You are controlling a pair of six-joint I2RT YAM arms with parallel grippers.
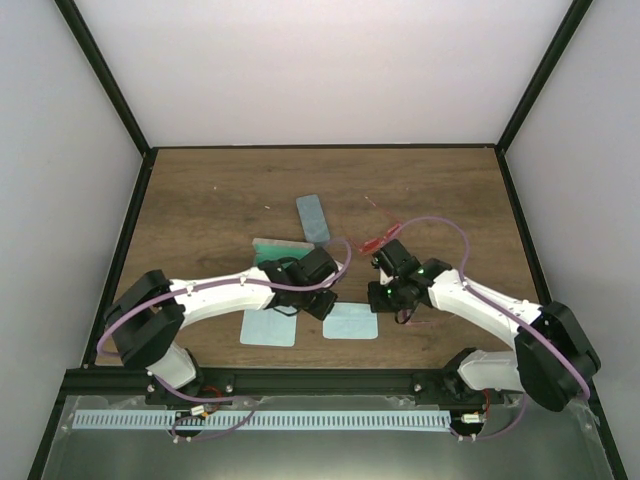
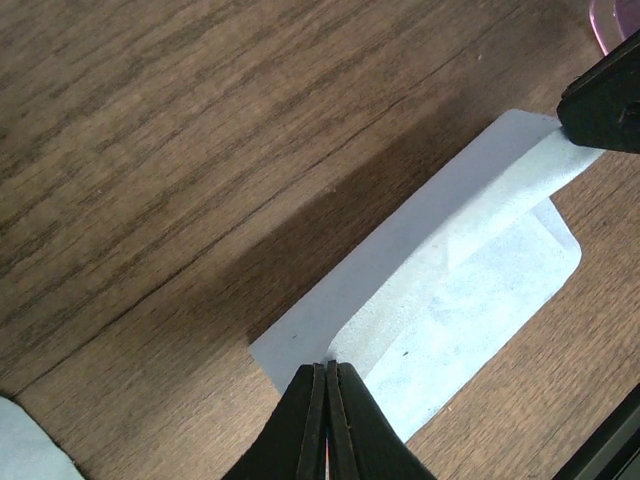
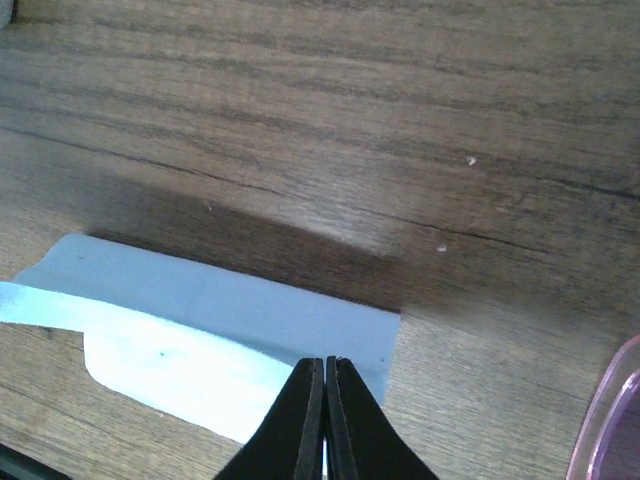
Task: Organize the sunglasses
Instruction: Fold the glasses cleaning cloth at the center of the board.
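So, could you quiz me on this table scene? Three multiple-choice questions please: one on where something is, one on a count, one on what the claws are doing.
1. Where is the blue-grey case?
A. Held up in the air
B. On the table, near its middle
C. On top of a cloth

2. How many pale cloths are there?
A. One
B. Two
C. Four

3. What are the left gripper and right gripper doing?
A. Both open, holding nothing
B. Each holding sunglasses
C. Both shut on the same cloth

Answers:
1 B: it lies flat near the table's middle.
2 B: there is the near-left cloth and the middle cloth.
3 C: each wrist view shows closed fingers pinching the middle cloth's edge.
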